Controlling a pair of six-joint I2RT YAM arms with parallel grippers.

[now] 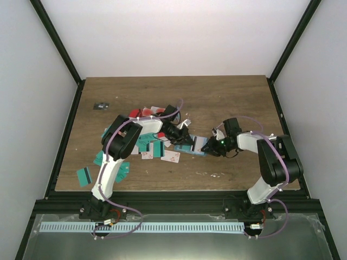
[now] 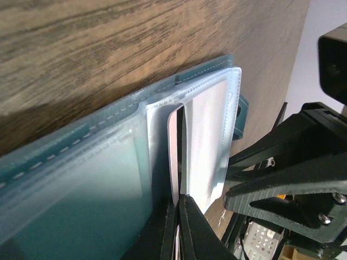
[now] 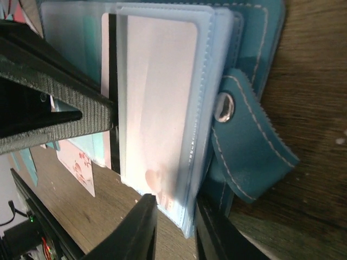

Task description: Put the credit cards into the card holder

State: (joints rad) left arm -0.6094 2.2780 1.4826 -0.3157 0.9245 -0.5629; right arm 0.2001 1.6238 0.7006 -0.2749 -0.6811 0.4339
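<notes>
Nearest to me, toward the tabletop's (image 1: 233,97) near-left corner, I see a teal card (image 1: 84,176) lying alone. A scatter of teal, red and white-pink loose cards (image 1: 149,147) spreads just beyond it, left of the middle.

At mid-table, slightly right of that scatter, the blue-teal card holder (image 1: 196,146) lies open, with both arms meeting over it. My left gripper (image 2: 177,208) comes in from the left with its jaws pinched together on the outer end of a white card (image 2: 174,151) that has a black stripe. The rest of that card sits partway inside a clear pocket (image 3: 162,108) of the holder.

My right gripper (image 3: 176,227) reaches in from the right. Its jaws stand slightly apart with the pocket's corner between them, and I cannot tell whether they press it. The holder's snap strap (image 3: 246,157) flops onto the wood beside them. A white-pink card with red blots (image 3: 81,165) lies just beside the holder.

Farthest out, near the far-left corner, a small dark object (image 1: 101,105) sits well apart from everything.
</notes>
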